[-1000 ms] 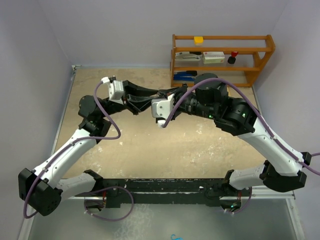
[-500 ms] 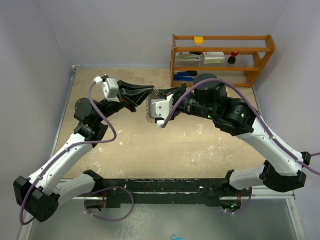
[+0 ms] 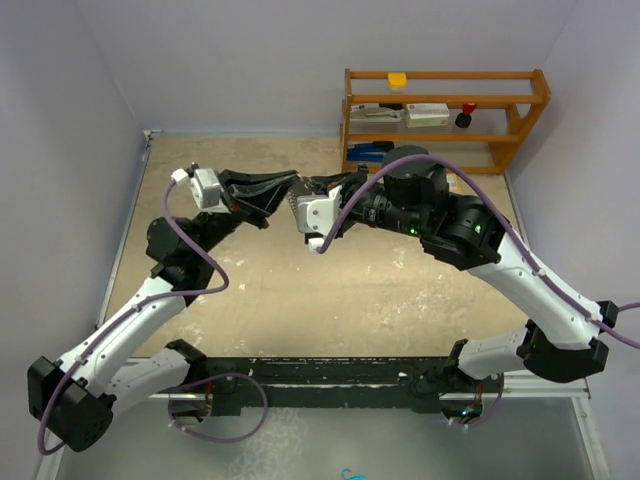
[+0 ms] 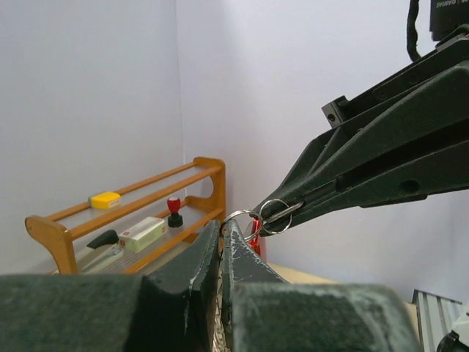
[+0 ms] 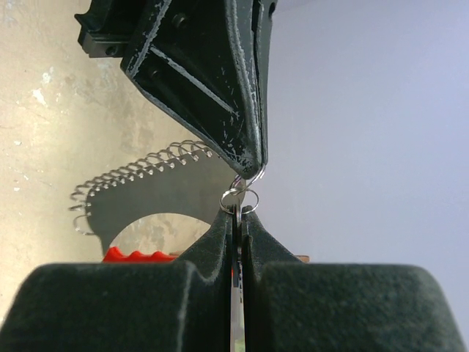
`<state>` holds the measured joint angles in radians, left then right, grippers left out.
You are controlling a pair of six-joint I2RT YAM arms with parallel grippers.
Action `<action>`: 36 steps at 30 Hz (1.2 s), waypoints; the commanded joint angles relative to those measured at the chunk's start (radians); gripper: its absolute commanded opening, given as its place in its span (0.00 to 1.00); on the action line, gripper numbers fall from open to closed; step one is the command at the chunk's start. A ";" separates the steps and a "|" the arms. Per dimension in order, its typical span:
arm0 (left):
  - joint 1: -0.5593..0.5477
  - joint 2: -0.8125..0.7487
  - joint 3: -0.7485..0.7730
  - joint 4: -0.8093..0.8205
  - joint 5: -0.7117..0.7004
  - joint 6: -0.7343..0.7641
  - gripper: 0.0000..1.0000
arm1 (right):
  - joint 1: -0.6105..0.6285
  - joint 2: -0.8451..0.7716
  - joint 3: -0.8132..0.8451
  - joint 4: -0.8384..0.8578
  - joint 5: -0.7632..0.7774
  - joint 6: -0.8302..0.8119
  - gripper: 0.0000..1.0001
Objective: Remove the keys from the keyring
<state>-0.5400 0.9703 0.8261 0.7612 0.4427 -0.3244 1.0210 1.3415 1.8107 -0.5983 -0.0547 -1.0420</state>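
I see the keyring (image 5: 139, 172), a silver coil joined to a red strip, hanging mid-air from my right gripper's pinched tips. The left gripper clamps what are probably the keys (image 5: 235, 308).

Both arms, left arm (image 3: 130, 320) & right arm (image 3: 545, 295), have white shell links w/ black joint housings. A purple cable (image 3: 190, 255) loops along each, w/ a white boxy cam module (image 3: 207, 187) at the wrist; small green LEDs (image 3: 413, 232) glow on the right arm's black joints. Left claw (image 3: 294, 183) & right claw (image 3: 313, 187) each have 2 long black tapered fingers (image 5: 198, 66) w/ scuffed whitish edges & screw holes near the root.
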 commanded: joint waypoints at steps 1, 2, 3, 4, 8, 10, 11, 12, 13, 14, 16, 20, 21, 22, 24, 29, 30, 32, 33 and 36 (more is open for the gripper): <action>0.011 0.005 -0.048 0.224 -0.144 -0.078 0.00 | 0.011 -0.022 0.001 0.035 -0.033 0.012 0.01; 0.011 0.011 -0.060 0.265 -0.154 -0.093 0.00 | 0.011 -0.022 -0.001 0.036 -0.035 0.014 0.01; 0.011 0.017 -0.071 0.318 -0.165 -0.107 0.00 | 0.011 -0.024 -0.004 0.039 -0.036 0.015 0.01; 0.011 0.022 -0.082 0.356 -0.174 -0.121 0.00 | 0.011 -0.025 -0.008 0.042 -0.037 0.016 0.01; 0.011 0.066 -0.120 0.514 -0.211 -0.189 0.00 | 0.011 -0.027 -0.022 0.054 -0.044 0.021 0.01; 0.011 0.097 -0.126 0.582 -0.226 -0.222 0.00 | 0.011 -0.028 -0.032 0.062 -0.046 0.023 0.01; 0.011 0.115 -0.123 0.609 -0.226 -0.240 0.00 | 0.011 -0.029 -0.036 0.065 -0.046 0.025 0.01; 0.011 0.134 -0.114 0.625 -0.215 -0.254 0.00 | 0.011 -0.028 -0.038 0.068 -0.044 0.025 0.01; 0.011 0.153 -0.100 0.633 -0.196 -0.267 0.00 | 0.012 -0.027 -0.040 0.069 -0.039 0.026 0.00; 0.011 0.166 -0.085 0.631 -0.175 -0.278 0.00 | 0.011 -0.026 -0.040 0.071 -0.032 0.026 0.00; 0.011 0.179 -0.067 0.605 -0.152 -0.278 0.00 | 0.011 -0.025 -0.040 0.071 -0.014 0.025 0.00; 0.011 0.131 -0.079 0.495 -0.154 -0.196 0.03 | 0.011 -0.027 -0.041 0.069 0.015 0.020 0.00; 0.011 0.110 -0.080 0.447 -0.162 -0.167 0.07 | 0.011 -0.029 -0.042 0.068 0.018 0.019 0.00; 0.010 0.092 -0.081 0.396 -0.170 -0.141 0.13 | 0.011 -0.031 -0.043 0.068 0.018 0.019 0.00; 0.010 0.052 -0.083 0.323 -0.187 -0.108 0.19 | 0.011 -0.036 -0.045 0.070 0.018 0.017 0.00; 0.011 -0.016 -0.075 0.237 -0.149 -0.076 0.26 | 0.011 -0.044 -0.057 0.085 0.018 0.016 0.00; 0.011 -0.023 -0.062 0.207 -0.126 -0.066 0.27 | 0.011 -0.045 -0.059 0.089 0.018 0.016 0.00; 0.011 -0.027 -0.027 0.125 -0.083 -0.045 0.28 | 0.011 -0.045 -0.059 0.093 0.018 0.015 0.00; 0.011 -0.022 -0.007 0.090 -0.059 -0.040 0.28 | 0.011 -0.045 -0.060 0.094 0.019 0.015 0.00; 0.011 0.017 0.053 0.013 0.025 -0.052 0.29 | 0.011 -0.041 -0.057 0.097 0.019 0.016 0.00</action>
<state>-0.5323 0.9565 0.7830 0.9085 0.3481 -0.4011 1.0275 1.3354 1.7458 -0.5766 -0.0448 -1.0313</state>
